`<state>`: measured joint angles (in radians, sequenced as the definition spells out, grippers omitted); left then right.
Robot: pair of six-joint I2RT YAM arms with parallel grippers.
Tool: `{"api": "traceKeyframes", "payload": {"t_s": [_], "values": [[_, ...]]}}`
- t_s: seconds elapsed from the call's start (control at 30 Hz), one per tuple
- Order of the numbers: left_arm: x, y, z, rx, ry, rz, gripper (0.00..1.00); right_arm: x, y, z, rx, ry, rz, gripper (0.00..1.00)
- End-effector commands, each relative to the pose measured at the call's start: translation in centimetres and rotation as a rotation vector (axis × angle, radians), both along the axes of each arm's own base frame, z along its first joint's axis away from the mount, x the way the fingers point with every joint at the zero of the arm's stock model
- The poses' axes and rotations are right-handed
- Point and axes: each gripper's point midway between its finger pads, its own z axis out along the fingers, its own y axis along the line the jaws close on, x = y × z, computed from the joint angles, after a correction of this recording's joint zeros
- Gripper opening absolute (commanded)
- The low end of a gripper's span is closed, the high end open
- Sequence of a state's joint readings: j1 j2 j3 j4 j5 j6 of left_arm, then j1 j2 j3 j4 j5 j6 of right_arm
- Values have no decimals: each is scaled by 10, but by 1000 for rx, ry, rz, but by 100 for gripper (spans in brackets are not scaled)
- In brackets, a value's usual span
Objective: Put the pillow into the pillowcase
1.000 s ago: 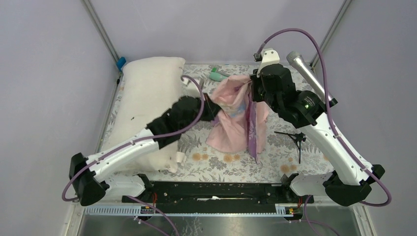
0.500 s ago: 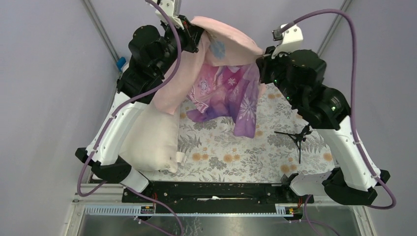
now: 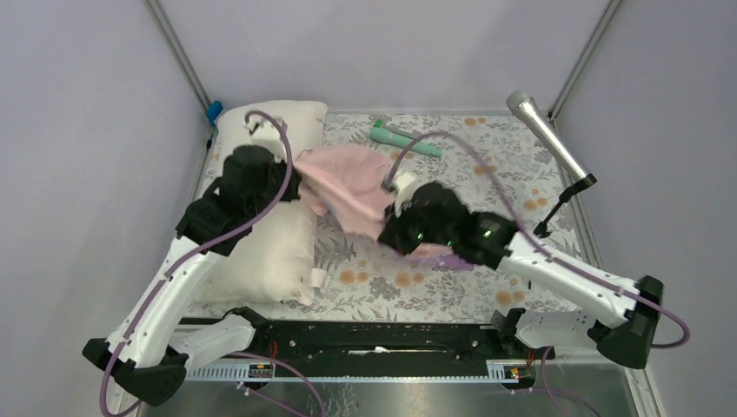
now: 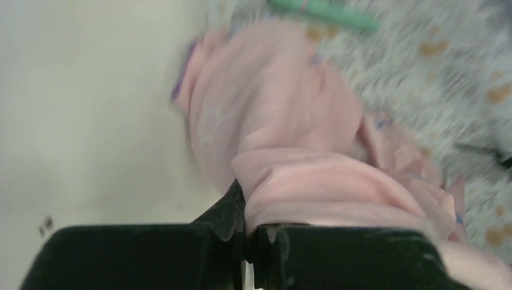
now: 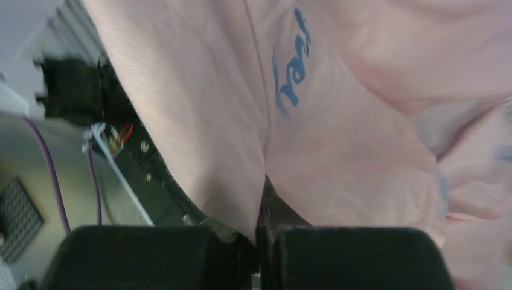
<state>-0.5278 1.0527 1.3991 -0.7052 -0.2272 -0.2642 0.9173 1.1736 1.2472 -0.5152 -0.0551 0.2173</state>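
The cream pillow (image 3: 265,252) lies along the table's left side; it also fills the left of the left wrist view (image 4: 90,115). The pale pink pillowcase (image 3: 348,178) is bunched between the two arms, its left end resting on the pillow's right edge. My left gripper (image 3: 294,182) is shut on a fold of the pillowcase (image 4: 314,187). My right gripper (image 3: 391,228) is shut on another fold of the pillowcase (image 5: 314,139), where blue cursive writing (image 5: 293,72) shows. A purple strip of lining (image 3: 452,259) peeks out under the right arm.
A green tube-like object (image 3: 404,139) lies at the back of the floral cloth (image 3: 487,165). A microphone on a stand (image 3: 547,135) leans at the back right. A blue clip (image 3: 213,110) sits at the back left corner. Purple walls enclose the table.
Both arms have dropped from high above the table, bringing the spread pillowcase down. It now lies bunched low between them, against the pillow's right edge. Both grippers kept their hold.
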Motion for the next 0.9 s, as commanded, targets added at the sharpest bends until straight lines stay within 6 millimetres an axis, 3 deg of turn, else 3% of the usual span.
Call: {"api": "traceKeyframes", "payload": {"t_s": [0.0,0.07,0.1,0.23,0.37,0.47,0.6,0.67,0.87], "values": [[-5,58,-58,-36,83,306,0,-79,20,-96,-25,299,118,0],[-10,59,-76,-70,111,327,0,-88,24,-115,0,355,116,5],[-12,55,-80,-94,114,313,0,-85,23,-117,3,351,93,16],[-15,26,-85,-156,130,158,0,-55,9,-93,-18,221,-47,63],[-24,-7,-86,-189,150,-43,0,-9,-24,-73,-91,65,-319,79],[-36,-24,-91,-231,189,-147,0,24,-52,-78,-143,16,-491,82],[-48,-25,-103,-254,234,-152,0,69,-83,-103,-173,22,-652,82],[-54,-25,-110,-258,264,-161,0,85,-81,-111,-178,-3,-669,82],[-73,-29,-130,-252,338,-180,0,109,-74,-163,-309,3,-692,80]]}}
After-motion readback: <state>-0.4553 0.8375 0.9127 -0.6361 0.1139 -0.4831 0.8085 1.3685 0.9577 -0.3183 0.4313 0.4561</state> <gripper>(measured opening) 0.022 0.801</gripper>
